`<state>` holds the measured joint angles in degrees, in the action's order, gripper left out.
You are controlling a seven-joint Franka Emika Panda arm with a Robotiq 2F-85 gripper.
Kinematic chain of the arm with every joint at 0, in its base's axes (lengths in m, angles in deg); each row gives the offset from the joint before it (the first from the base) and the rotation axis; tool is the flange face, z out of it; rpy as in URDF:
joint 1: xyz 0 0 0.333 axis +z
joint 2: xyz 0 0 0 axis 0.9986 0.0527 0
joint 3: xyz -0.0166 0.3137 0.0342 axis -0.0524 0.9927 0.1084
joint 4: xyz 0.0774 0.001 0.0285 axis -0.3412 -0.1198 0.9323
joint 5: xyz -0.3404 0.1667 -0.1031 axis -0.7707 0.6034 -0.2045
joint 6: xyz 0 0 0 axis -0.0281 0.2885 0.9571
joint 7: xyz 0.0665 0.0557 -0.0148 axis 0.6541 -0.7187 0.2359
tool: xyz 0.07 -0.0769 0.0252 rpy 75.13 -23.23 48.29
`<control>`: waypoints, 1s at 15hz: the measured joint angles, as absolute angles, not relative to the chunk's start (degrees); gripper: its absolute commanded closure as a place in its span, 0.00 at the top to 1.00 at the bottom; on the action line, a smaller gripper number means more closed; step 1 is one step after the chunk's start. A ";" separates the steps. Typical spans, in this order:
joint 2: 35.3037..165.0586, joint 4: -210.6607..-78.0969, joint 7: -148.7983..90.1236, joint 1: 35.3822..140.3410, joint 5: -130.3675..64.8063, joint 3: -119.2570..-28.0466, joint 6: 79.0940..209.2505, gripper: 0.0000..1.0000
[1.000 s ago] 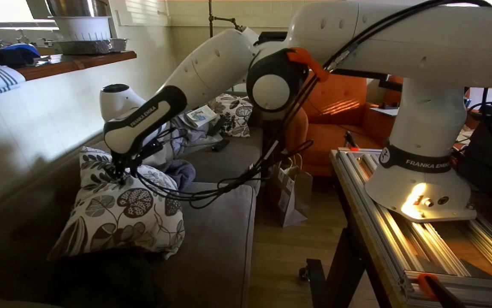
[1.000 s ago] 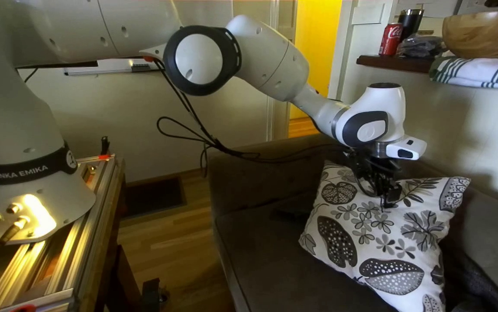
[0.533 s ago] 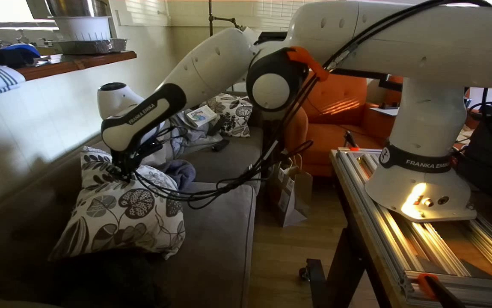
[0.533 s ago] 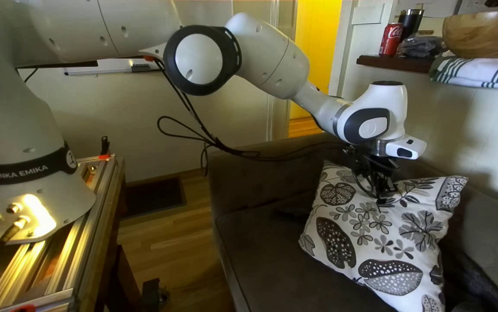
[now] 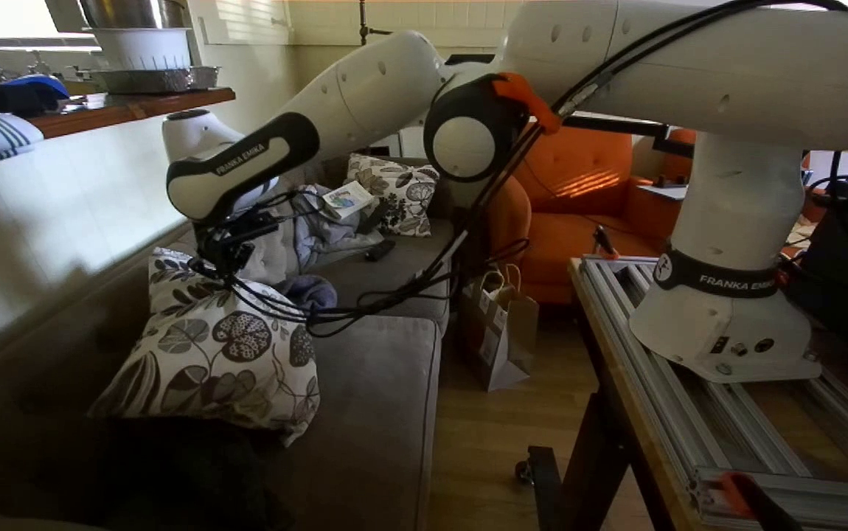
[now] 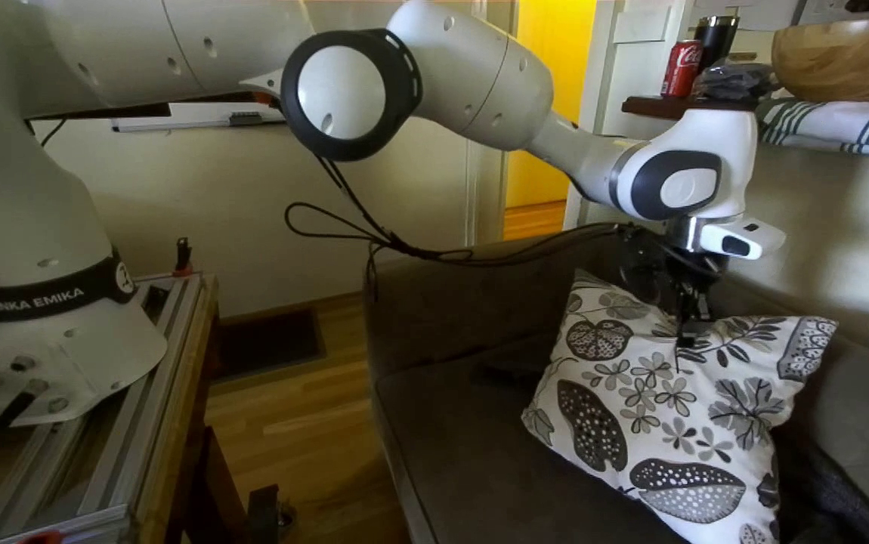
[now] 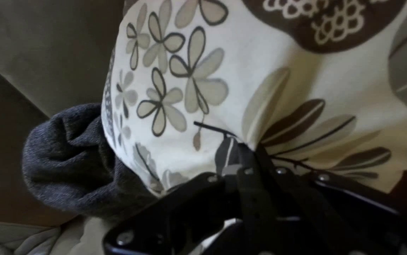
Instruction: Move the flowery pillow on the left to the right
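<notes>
Where the black gripper (image 7: 253, 150) meets the white square flower-printed cloth pillow (image 7: 247, 78), jaws closed on fabric, tips obscured.

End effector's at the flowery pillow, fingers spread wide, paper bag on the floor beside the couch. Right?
Not spread wide: the wrist view shows the end effector shut on the flowery pillow, its fabric creased toward the grip. The rest is right: it's at that pillow, with the paper bag on the floor beside the couch, as an exterior view shows.
</notes>
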<state>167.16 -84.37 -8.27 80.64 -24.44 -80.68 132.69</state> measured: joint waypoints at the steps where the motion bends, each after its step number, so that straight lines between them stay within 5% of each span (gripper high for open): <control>1: 166.34 -83.82 -6.24 80.14 -24.44 -81.77 132.59 0.03; 15: 157.72 -82.74 11.28 72.62 -24.53 -92.71 132.39 0.01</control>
